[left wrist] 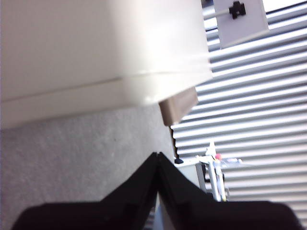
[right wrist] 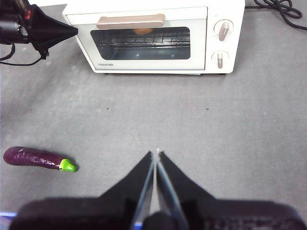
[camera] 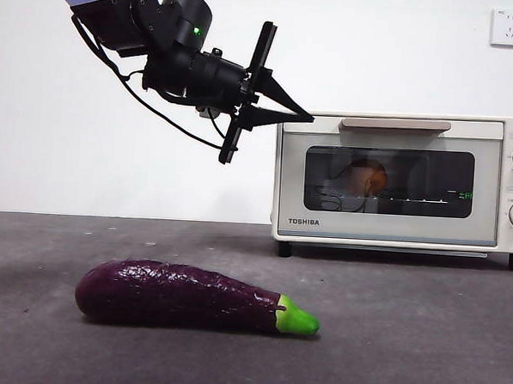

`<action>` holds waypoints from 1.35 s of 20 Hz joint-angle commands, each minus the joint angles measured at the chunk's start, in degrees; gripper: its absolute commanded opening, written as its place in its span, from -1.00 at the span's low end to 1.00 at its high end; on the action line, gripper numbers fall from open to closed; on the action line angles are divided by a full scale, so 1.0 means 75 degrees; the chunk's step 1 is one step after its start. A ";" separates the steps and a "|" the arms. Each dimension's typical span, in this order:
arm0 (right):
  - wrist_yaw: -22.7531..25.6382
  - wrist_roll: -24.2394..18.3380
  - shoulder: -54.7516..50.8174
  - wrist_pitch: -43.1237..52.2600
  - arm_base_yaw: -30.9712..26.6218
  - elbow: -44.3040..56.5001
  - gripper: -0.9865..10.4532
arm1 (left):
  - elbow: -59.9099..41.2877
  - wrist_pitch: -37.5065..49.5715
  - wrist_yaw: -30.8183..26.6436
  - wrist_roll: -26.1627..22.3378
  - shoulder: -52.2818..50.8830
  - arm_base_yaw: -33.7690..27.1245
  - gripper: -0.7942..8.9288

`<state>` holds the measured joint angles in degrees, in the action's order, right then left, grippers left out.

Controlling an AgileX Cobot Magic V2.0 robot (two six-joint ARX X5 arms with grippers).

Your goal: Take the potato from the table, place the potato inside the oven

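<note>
Now the potato [camera: 366, 177] sits inside the Toshiba toaster oven [camera: 392, 238], on its wire rack [right wrist: 144, 43] behind the closed dark glass door [camera: 389, 181]. The left gripper [camera: 305, 118] hangs in the air just left of the oven's top corner, jaws pressed together and holding nothing. The right gripper [right wrist: 156, 154] waits on the near side, well back from the oven, its jaws likewise closed and empty. An eggplant [camera: 191, 296] lies on the table [camera: 421, 338], near and left.

The rounded orange-brown potato [camera: 366, 176] is only dimly seen behind the cream-beige toaster oven [camera: 392, 225]'s dark glass door. The oven's right side is cut off there. Beyond the left jaws, it is blurred.
</note>
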<state>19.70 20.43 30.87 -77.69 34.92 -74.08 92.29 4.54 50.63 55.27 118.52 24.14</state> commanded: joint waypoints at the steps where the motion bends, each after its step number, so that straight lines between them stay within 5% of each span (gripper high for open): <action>1: 0.0041 0.0085 -0.0017 -0.0160 0.0015 0.0015 -0.79 | 0.0012 0.0003 0.0449 0.0035 -0.0111 0.0000 -0.85; 4: 0.0274 0.0085 -0.0017 -0.0160 0.0015 0.0015 -0.77 | 0.0012 -0.0326 0.1067 -0.0507 -0.0624 0.0009 -0.85; 7: 0.0615 0.0087 0.0000 -0.0160 0.0015 0.0015 -0.77 | 0.0012 -0.1559 0.0877 -0.1953 -0.1577 0.0058 -0.85; 11: 0.0609 0.0082 0.0000 -0.0160 0.0015 0.0015 -0.77 | 0.0012 -0.4132 -0.0510 -0.4389 -0.3346 0.0137 -0.85; 14: 0.0612 0.0082 0.0000 -0.0160 0.0015 0.0015 -0.77 | 0.0012 -0.5447 -0.1632 -0.5587 -0.4721 0.0137 -0.85; 25: 0.0609 0.0082 0.0000 -0.0160 0.0015 0.0015 -0.77 | 0.0015 -0.5831 -0.2124 -0.5829 -0.7510 0.0122 -0.85; 27: 0.0612 0.0082 0.0000 -0.0160 0.0015 0.0015 -0.77 | 0.0015 -0.5855 -0.2203 -0.6397 -0.7519 0.0117 -0.85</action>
<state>24.05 20.58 30.89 -77.71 34.92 -74.08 92.36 -39.46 33.85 10.26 62.08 25.08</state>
